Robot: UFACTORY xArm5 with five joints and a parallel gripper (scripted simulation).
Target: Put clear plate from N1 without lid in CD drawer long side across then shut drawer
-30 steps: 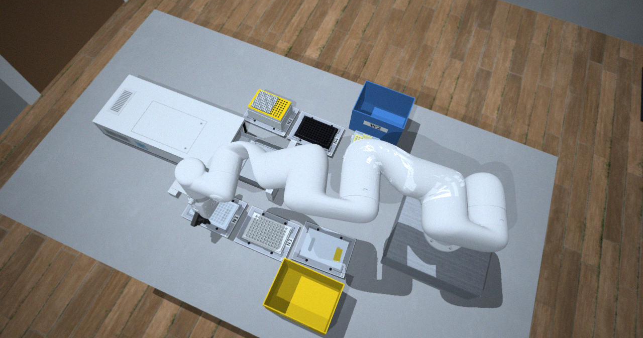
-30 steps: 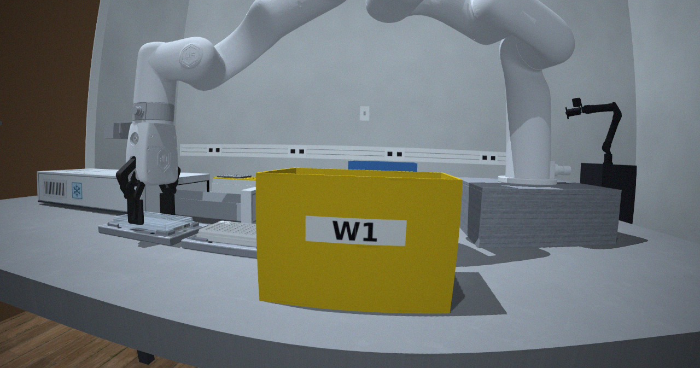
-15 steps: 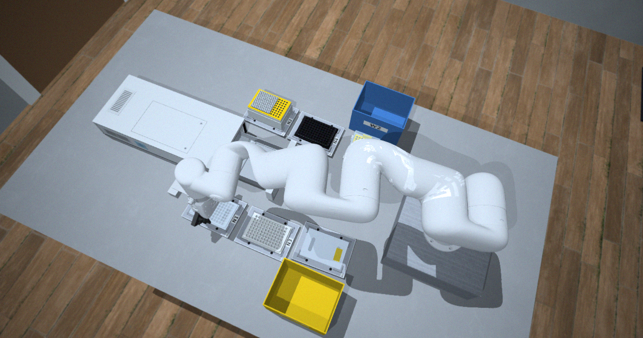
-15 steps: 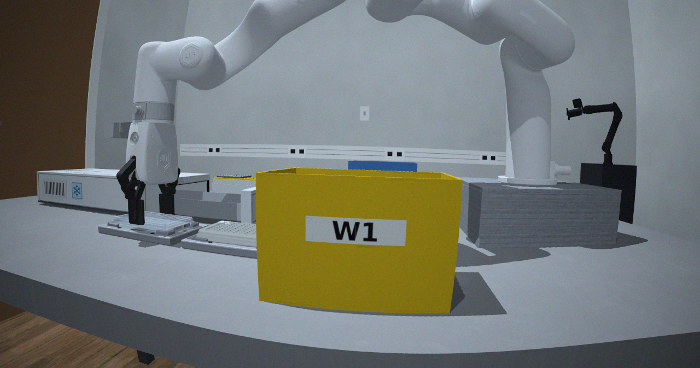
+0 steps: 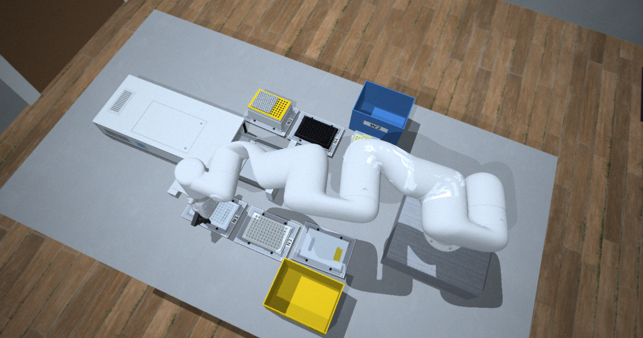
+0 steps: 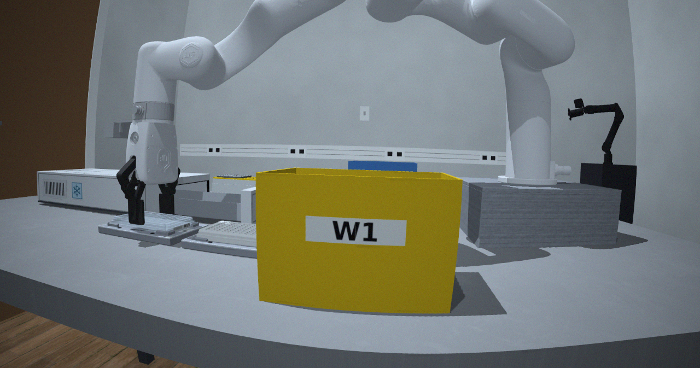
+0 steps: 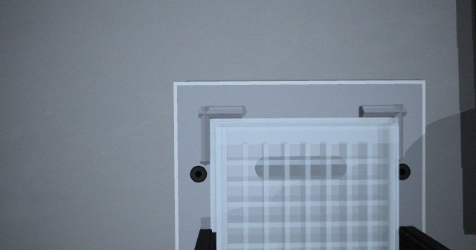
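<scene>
One white arm [image 5: 310, 174] bent across a grey bench [image 5: 90, 192], wrist pointing straight down at the left end. Far left: a long white cooler [image 5: 166, 120] with a vent and a snowflake mark, its drawer [image 6: 205, 200] pulled out toward the middle, mostly hidden under the arm from above. Just in front of the cooler: nest N1 [image 5: 232, 221], a flat grey base with corner locators, carrying the clear plate [image 5: 223, 213]. Gripper [image 6: 149, 202] lowered over the plate's left end, black fingers [image 6: 135, 209] down on either long edge, clamped on the clear plate and holding wide across its width. Plate lying flat inside the locators, resting on the nest; grid of wells visible through it from the wrist view [image 7: 309, 190], black fingertips at the bottom corners against its sides. Next to the right: a white well plate [image 5: 265, 231] on its own nest, then a nest with a flat lid [image 5: 321, 248] and a small yellow patch. Behind these: a yellow tip box [image 5: 270, 103] and a black plate [image 5: 318, 131]. Front centre: a yellow bin [image 5: 303, 295] marked W1. Back right: a blue bin [image 5: 382, 109] marked W2. Far right: the arm's grey block base [image 5: 467, 273].
</scene>
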